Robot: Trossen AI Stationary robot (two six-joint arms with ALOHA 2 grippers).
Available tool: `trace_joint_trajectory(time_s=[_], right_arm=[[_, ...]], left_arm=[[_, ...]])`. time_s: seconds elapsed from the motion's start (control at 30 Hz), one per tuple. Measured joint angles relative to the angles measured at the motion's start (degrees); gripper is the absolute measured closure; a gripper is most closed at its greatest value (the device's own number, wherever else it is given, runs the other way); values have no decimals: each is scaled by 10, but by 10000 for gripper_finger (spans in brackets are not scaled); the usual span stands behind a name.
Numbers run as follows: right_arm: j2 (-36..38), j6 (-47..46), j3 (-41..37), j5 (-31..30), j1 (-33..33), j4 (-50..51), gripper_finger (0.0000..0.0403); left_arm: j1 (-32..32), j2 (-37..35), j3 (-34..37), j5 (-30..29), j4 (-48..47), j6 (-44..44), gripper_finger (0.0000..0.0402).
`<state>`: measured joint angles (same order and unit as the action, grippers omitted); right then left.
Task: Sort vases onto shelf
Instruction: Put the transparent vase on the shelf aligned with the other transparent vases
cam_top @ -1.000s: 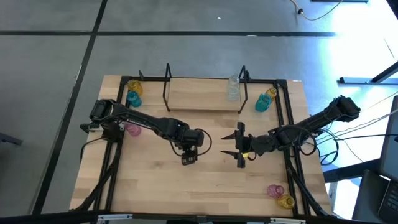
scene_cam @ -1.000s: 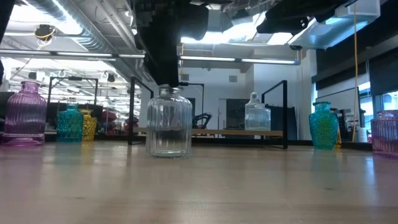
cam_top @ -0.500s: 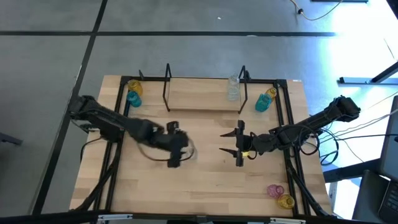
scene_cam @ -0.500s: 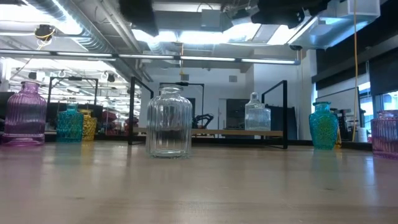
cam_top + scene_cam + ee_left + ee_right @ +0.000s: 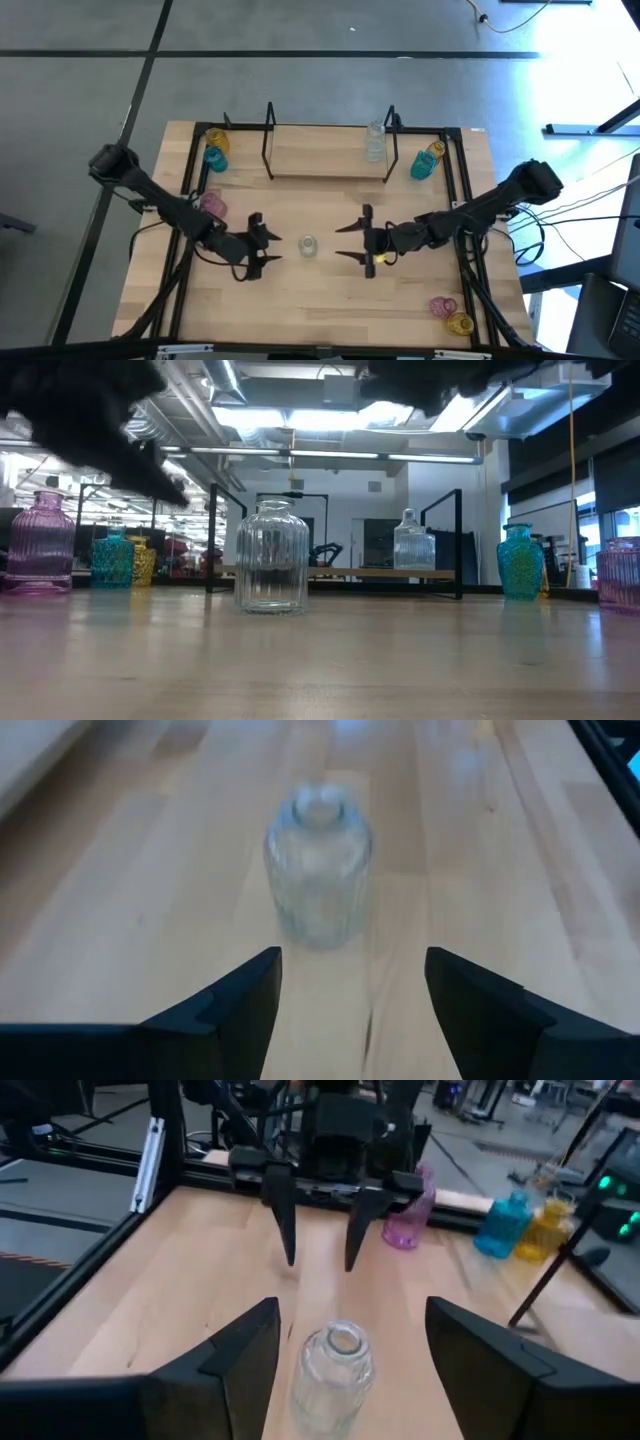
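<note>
Clear vase (image 5: 308,245): upright on the table, mid-way between both grippers, touched by neither.
Left gripper (image 5: 270,244): fingers spread wide, empty, just beside the vase on its own side.
Right gripper (image 5: 347,243): fingers spread wide, empty, facing the vase from the other side, nearer the shelf's end.
Shelf (image 5: 325,152): at the table's far edge, one clear vase (image 5: 375,142) already on it.
Step in hand, as I judge: right gripper takes the vase.
Doing it well: centre the body between the fingers, close gently, lift straight, keep it upright.
</note>
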<state>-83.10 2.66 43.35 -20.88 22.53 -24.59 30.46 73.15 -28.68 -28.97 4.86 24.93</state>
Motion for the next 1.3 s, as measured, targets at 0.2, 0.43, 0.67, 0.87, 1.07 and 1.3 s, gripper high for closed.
trace_joint_trajectory(time_s=[0.2, 0.43, 0.67, 0.87, 1.07, 1.3], right_arm=[[-51, -53, 20, 41, -34, -14, 152], [-142, -84, 93, 70, -66, 30, 86], [-217, -95, 152, 56, -72, 59, 92], [-247, -97, 179, 55, -72, 67, 113], [-249, -97, 178, 56, -72, 77, 133], [-255, -97, 178, 75, -75, 72, 175]], left_arm=[[9, 22, 112, -42, 189, 1, 160], [9, 30, 140, -65, 254, 0, 160], [9, 30, 140, -66, 254, 0, 160], [8, 30, 140, -68, 257, 0, 160], [8, 31, 140, -70, 257, 0, 160], [8, 31, 140, -70, 257, 0, 160]])
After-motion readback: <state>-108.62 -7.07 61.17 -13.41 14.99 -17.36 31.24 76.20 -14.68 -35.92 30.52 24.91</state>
